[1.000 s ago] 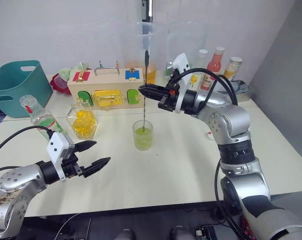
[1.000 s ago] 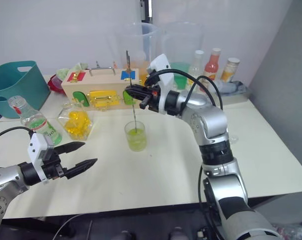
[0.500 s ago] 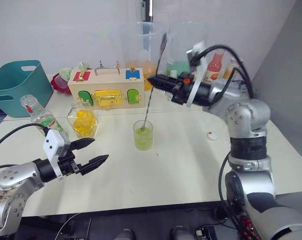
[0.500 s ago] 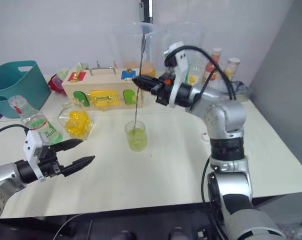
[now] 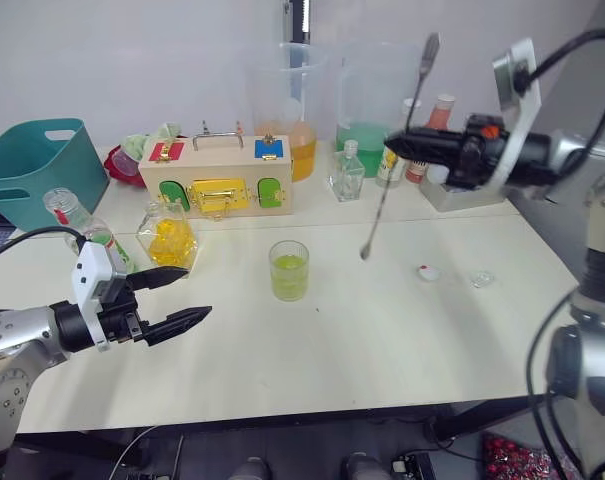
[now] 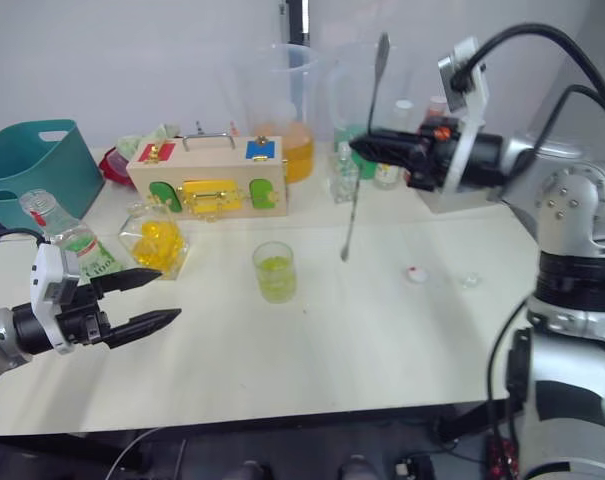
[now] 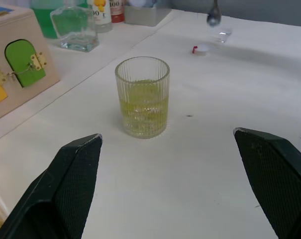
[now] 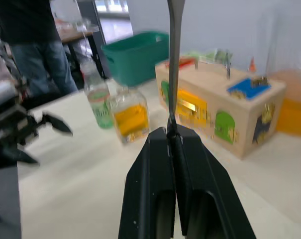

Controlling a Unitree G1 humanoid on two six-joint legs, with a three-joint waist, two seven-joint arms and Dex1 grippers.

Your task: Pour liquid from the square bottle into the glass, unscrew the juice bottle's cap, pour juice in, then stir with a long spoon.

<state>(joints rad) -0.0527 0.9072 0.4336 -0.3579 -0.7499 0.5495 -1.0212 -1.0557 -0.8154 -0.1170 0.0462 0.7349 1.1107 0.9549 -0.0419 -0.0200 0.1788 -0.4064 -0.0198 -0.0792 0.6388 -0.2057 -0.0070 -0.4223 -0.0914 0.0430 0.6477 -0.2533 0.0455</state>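
Note:
The glass (image 5: 288, 270) stands mid-table, about half full of pale green-yellow liquid. My right gripper (image 5: 392, 147) is shut on the long spoon (image 5: 382, 195), which hangs tilted in the air to the right of the glass with its small bowl (image 5: 364, 255) down, clear of the rim. The square bottle (image 5: 166, 238) with yellow contents sits left of the glass. Beside it the juice bottle (image 5: 82, 232) stands uncapped. The cap (image 5: 428, 271) lies on the table at the right. My left gripper (image 5: 198, 292) is open low at the front left, pointing toward the glass (image 7: 142, 97).
A wooden latch box (image 5: 215, 177) and a teal basket (image 5: 37, 165) stand at the back left. Two tall pitchers (image 5: 287, 110) and a small clear square bottle (image 5: 347, 172) stand behind the glass, with more bottles (image 5: 434, 125) at the back right. A person (image 8: 36, 45) stands beyond the table.
My right arm has lifted the long spoon out of the glass and swung it to the right. The left gripper stays open, rising slightly.

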